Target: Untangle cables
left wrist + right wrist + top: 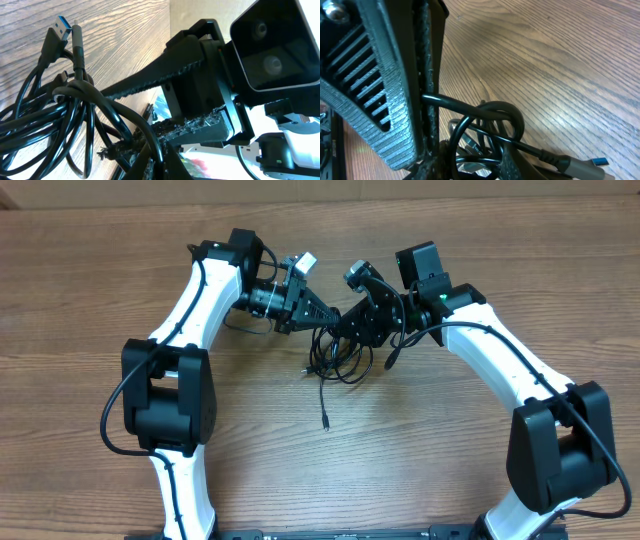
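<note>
Because a knot only opens when it is held at two spots, the left gripper (330,316) & right gripper (343,330) sat tip to tip at the top edge of the cables (340,358), w/ the black loops hanging just below them above the table (450,460). The left gripper was pressed together. In its wrist view a strand ran straight into the closed tips, so it was prob. pinching the cables as an anchor. The right gripper's jaws stood narrow, not fully together. One strand went in between its pads, so it looked to be closing on the cables too, just beside the left's hold. A loose end (325,410) trailed out below the cables, away from both grippers. A blue-tongued plug (62,24) stuck out at the cables' edge, clear of either grip, and was likely the end to draw out.
</note>
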### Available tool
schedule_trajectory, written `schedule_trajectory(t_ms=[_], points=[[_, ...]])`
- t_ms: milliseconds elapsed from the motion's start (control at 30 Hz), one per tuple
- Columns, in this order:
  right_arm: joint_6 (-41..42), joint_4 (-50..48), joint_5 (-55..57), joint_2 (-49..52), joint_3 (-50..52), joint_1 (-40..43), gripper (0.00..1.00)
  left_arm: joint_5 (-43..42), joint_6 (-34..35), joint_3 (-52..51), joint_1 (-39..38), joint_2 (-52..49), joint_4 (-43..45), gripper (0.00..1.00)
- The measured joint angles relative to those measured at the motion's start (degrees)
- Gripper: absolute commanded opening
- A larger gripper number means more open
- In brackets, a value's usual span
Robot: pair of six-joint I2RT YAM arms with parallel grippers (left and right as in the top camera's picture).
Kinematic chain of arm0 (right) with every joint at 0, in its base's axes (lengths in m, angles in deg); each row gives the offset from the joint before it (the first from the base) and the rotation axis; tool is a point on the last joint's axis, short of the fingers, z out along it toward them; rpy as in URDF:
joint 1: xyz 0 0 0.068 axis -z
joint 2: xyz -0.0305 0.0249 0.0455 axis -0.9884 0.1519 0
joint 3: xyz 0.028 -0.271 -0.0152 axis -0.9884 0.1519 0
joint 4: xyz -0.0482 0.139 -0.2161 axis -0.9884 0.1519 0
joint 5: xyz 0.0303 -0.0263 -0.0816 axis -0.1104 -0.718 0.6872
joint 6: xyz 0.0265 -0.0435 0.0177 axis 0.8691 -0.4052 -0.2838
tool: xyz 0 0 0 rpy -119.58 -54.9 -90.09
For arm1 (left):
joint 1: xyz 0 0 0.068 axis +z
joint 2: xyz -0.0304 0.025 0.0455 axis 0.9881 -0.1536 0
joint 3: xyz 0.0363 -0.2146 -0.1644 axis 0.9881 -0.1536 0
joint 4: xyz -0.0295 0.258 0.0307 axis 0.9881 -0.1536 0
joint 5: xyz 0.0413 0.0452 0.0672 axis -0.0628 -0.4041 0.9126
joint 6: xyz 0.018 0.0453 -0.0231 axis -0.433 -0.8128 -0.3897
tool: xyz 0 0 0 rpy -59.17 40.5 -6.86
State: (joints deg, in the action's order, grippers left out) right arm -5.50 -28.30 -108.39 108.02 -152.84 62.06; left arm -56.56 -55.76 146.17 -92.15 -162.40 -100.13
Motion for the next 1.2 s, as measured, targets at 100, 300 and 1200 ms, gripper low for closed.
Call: schedule_trajectory(t_ms=[100, 300, 1200], points=[[0.11, -0.72, -1.75, 0.02, 0.15, 0.04, 0.26, -0.72, 0.02, 0.0, 0.26, 0.0, -0.07, 0.04], [1.07, -1.81, -5.7, 0.07, 0.44, 0.37, 0.12, -2.49, 0.02, 0.07, 0.48, 0.0, -0.2, 0.04], [6.29, -0.9, -22.75, 0.68, 0.55, 11.72, 0.04, 14.78, -0.02, 0.59, -1.38, 0.0, 0.46, 0.04]])
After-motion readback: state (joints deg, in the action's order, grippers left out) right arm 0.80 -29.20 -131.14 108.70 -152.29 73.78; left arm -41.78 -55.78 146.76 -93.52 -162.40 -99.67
